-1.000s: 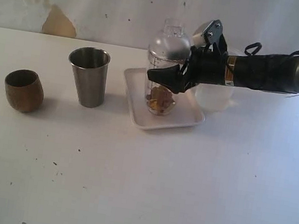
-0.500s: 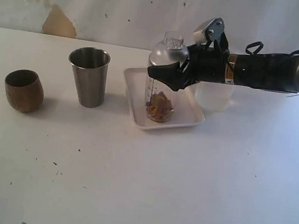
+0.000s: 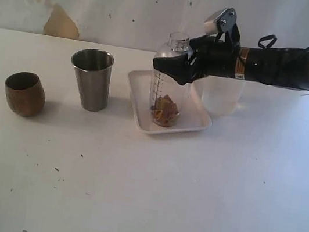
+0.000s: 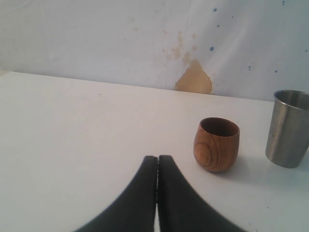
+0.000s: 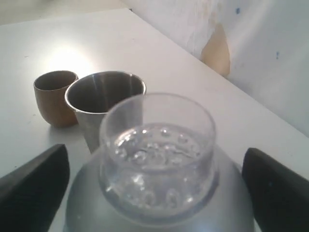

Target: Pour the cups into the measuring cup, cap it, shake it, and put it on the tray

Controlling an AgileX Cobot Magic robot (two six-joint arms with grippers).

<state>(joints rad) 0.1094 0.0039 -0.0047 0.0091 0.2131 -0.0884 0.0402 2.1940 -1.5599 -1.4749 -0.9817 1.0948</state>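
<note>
Measuring cup [image 3: 167,97] now down on tray [image 3: 139,93], right claw [image 3: 171,63] spread beside cap [image 3: 176,44]; likely light, slick plastic, best gripped mid-body.

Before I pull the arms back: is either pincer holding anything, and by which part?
Nothing is held. The right pincer stands open astride the cap; the left pincer is shut on nothing.

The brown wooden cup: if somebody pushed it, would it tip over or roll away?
It might wobble, since the wooden cup is rounded and narrows toward its base. Tipped over, that round belly would probably let it roll. It is shorter than the steel tumbler beside it and wooden, so likely light and hard to break.
</note>
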